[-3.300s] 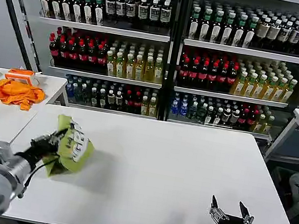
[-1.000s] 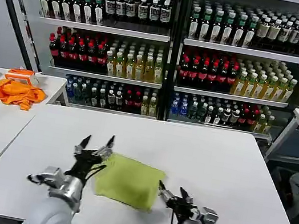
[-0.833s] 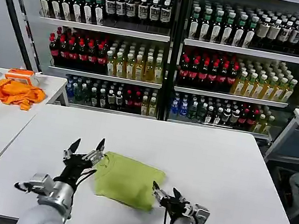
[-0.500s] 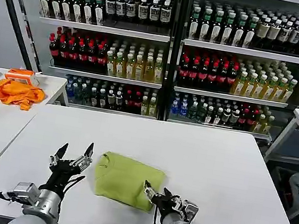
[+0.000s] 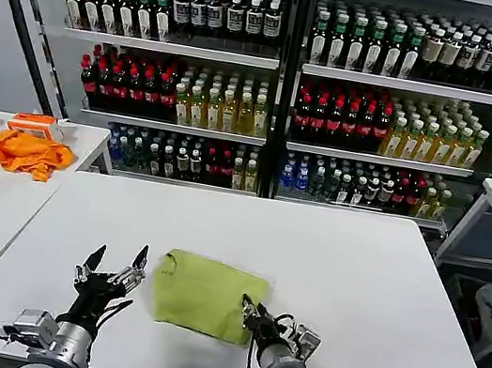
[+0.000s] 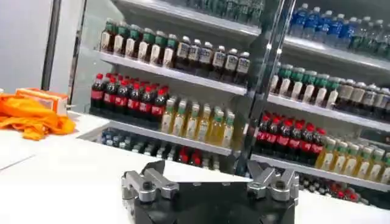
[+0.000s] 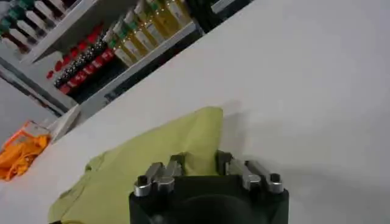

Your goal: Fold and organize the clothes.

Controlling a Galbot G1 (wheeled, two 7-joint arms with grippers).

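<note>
Lying folded flat on the white counter (image 5: 353, 279), the green T-shirt (image 5: 203, 293) sits between both sets of fingers. Left gripper (image 5: 110, 267) hovers just beside its collar edge, fingers spread, released. Right gripper (image 5: 253, 316) meets the opposite edge, fingers closed on it.

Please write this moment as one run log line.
T-shirt: folded, flat on table | left pincer: open, beside it | right pincer: at its edge

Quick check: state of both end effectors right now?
Left end effector: open, empty, beside the green T-shirt.
Right end effector: closed, holding the shirt's near right edge.
</note>
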